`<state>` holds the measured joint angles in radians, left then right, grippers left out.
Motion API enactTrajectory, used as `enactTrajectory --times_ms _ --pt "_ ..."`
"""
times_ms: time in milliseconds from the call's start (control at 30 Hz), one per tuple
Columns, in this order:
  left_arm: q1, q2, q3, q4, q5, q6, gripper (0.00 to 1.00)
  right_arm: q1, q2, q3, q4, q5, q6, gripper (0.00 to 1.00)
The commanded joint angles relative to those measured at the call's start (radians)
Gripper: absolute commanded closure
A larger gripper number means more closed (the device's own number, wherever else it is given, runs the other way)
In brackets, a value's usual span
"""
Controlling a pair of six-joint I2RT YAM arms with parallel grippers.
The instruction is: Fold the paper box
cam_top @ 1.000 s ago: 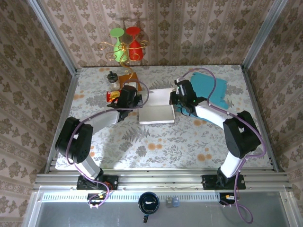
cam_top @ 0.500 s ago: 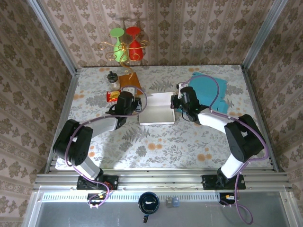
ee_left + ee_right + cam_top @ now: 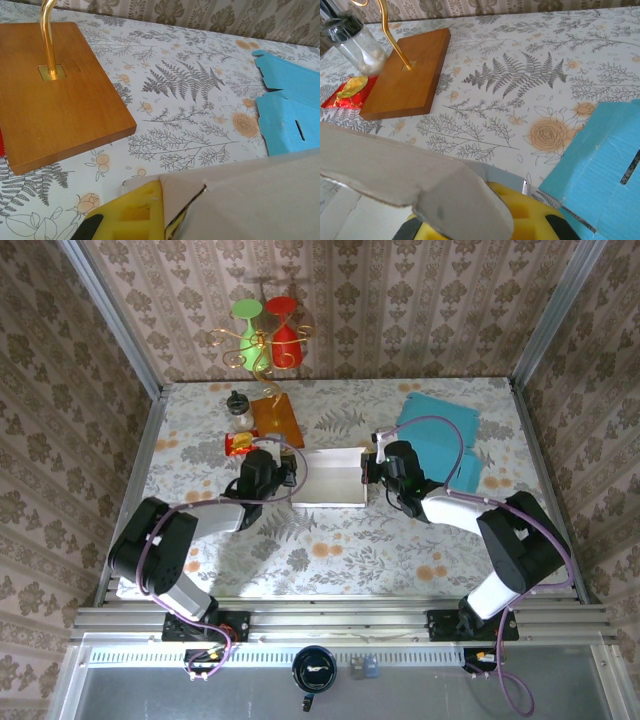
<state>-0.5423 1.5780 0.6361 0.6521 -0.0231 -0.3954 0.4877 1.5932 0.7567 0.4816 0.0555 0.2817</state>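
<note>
The floral table (image 3: 330,550) stands inside papered walls, with the white box (image 3: 330,478) at its centre. Over the last second both arms have drawn the box toward 6 o'clock. It now looks shorter from above, so I judge its walls are coming up. The left claw (image 3: 287,472) at the box's 9 o'clock and the right claw (image 3: 366,468) at its 3 o'clock are each pinched tight on a side flap.
</note>
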Motion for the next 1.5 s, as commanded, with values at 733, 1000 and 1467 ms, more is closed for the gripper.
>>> enactTrajectory --times_ms 733,1000,1467 --pt "-0.068 -0.044 -0.066 0.040 0.021 0.072 1.00 0.069 -0.241 0.105 -0.498 -0.103 0.239 0.31" --pt "-0.068 -0.042 -0.035 0.022 0.026 0.098 1.00 -0.030 -0.291 0.283 -0.876 -0.300 0.375 0.14" --pt "-0.079 -0.038 -0.010 -0.002 0.019 0.115 1.00 -0.296 -0.068 0.546 -1.190 -0.532 0.546 0.35"
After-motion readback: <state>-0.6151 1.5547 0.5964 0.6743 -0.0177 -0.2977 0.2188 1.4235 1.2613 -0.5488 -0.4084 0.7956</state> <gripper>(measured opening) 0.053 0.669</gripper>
